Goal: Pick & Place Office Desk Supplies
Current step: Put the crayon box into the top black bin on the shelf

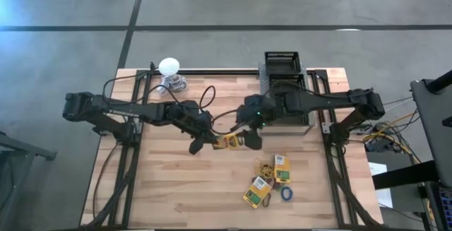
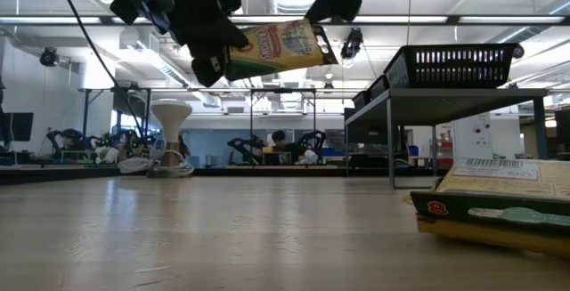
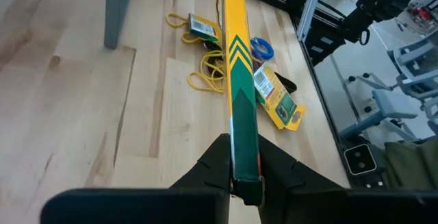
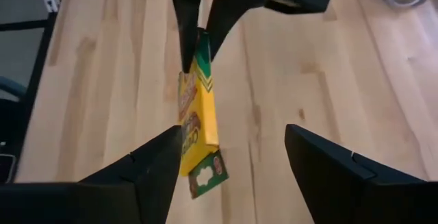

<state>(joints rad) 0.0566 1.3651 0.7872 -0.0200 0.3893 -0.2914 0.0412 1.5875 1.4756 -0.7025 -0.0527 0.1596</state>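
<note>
Closest to the low camera: a yellow-and-green box (image 2: 508,202) lying flat on the table (image 1: 176,196), not yet handled. With it near the table's front right sit another small box (image 1: 282,167), a blue ring (image 1: 287,193) and loose rubber bands (image 3: 209,70). A black wire basket (image 1: 282,65) stands on a rack at the table's back edge; nothing visible in it, so by my reading the task is early, with most supplies left to move.

Held crayon box (image 2: 278,48): in mid-air above the table's centre, tilted, pinched at one end by the left gripper (image 3: 245,176), clamped on it. Right gripper (image 4: 233,152) faces it, fingers spread wide on either side of the free end, not touching. Looks like a handover in progress.
</note>
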